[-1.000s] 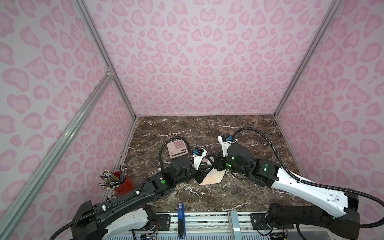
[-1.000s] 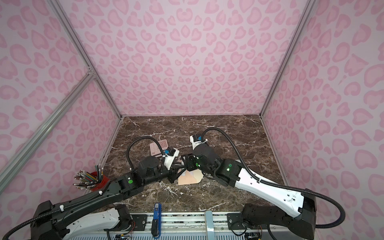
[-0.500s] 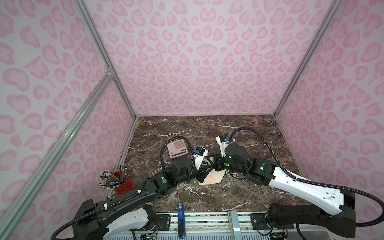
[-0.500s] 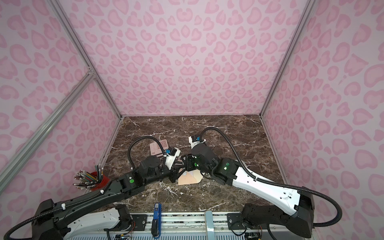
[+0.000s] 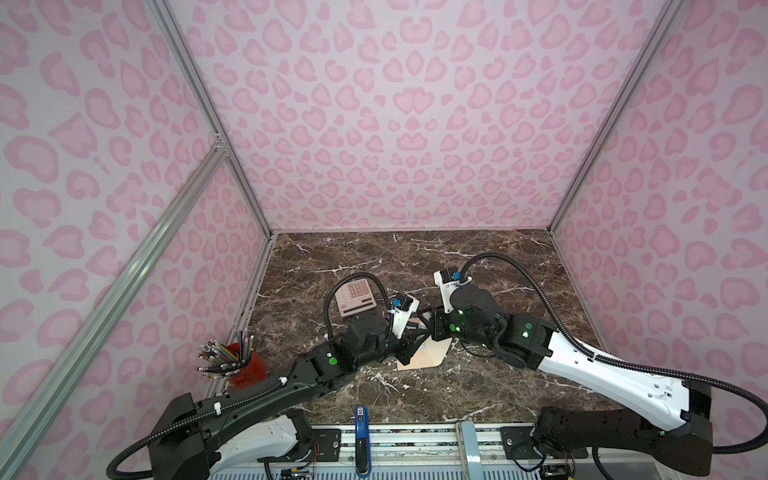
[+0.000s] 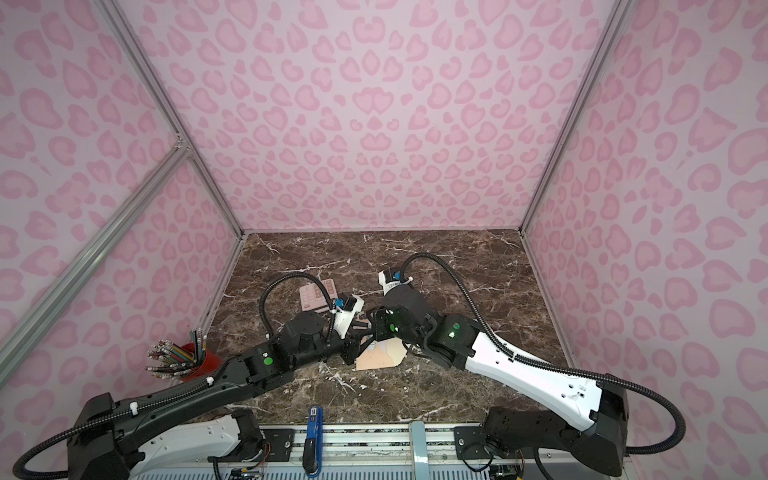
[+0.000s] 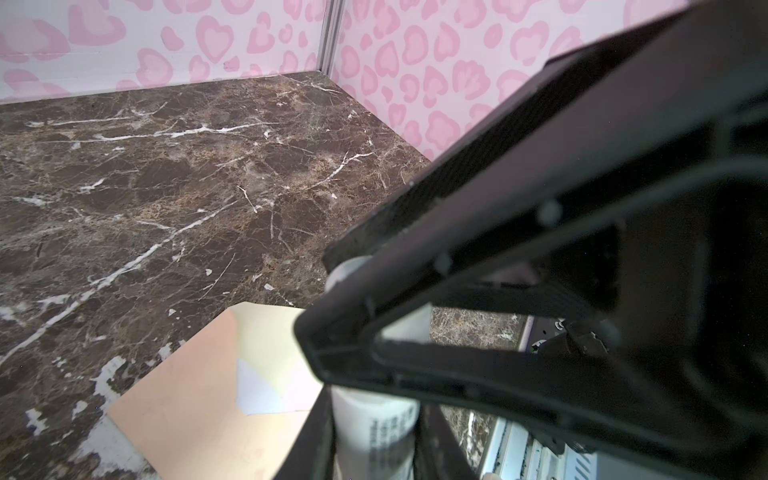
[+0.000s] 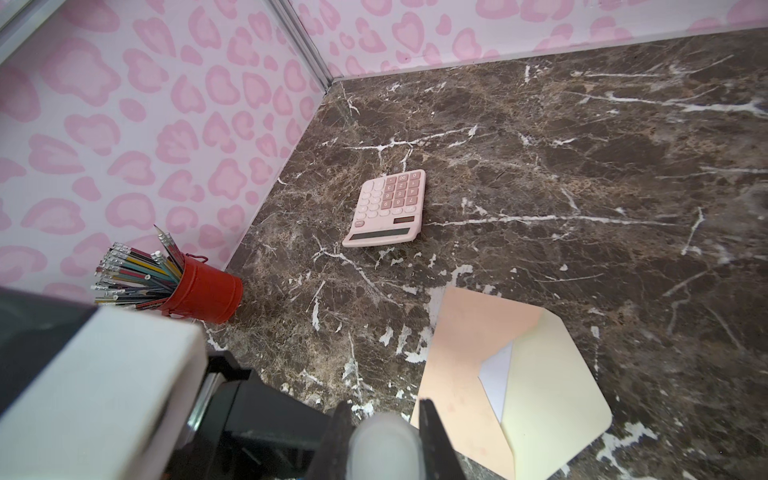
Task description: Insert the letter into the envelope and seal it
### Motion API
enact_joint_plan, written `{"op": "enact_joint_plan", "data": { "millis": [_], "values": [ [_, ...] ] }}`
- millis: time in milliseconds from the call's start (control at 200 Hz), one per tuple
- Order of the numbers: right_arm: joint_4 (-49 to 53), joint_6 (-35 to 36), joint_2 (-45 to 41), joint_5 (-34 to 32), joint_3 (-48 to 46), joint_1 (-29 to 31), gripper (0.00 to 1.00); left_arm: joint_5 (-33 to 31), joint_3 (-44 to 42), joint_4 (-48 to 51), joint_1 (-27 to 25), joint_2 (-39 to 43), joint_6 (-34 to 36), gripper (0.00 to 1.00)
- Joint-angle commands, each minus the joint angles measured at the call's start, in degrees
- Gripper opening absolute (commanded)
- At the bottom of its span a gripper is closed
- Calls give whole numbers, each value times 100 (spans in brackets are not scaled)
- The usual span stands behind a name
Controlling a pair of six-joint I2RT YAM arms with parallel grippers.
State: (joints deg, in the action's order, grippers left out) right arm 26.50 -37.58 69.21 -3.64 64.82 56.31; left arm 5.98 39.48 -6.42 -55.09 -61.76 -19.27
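As the left tool (image 7: 374, 409) grips a tube (image 7: 376, 434), the envelope (image 7: 187, 415) lies beneath.

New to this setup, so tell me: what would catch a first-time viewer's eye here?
The two arms meet at the centre, left pincer and right pincer both closed on one white tube by the peach envelope. That envelope lies flap open, a corner of the white letter showing at its mouth. In both top views a pink calculator lies just beyond them and a red cup of pencils stands by the left wall.
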Motion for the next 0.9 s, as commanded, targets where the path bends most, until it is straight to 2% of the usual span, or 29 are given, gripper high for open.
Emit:
{"op": "enact_joint_plan", "data": {
  "millis": [0,550,895],
  "values": [
    [-42,114,31,-199,107,-83,17,-39,-13,42,-10,-60,80,22],
    [388,392,153,94,461,-565,15,41,-66,-61,-69,-440,106,15],
    [481,438,22,115,499,-752,14,133,51,-139,-150,-736,77,14]
  ]
}}
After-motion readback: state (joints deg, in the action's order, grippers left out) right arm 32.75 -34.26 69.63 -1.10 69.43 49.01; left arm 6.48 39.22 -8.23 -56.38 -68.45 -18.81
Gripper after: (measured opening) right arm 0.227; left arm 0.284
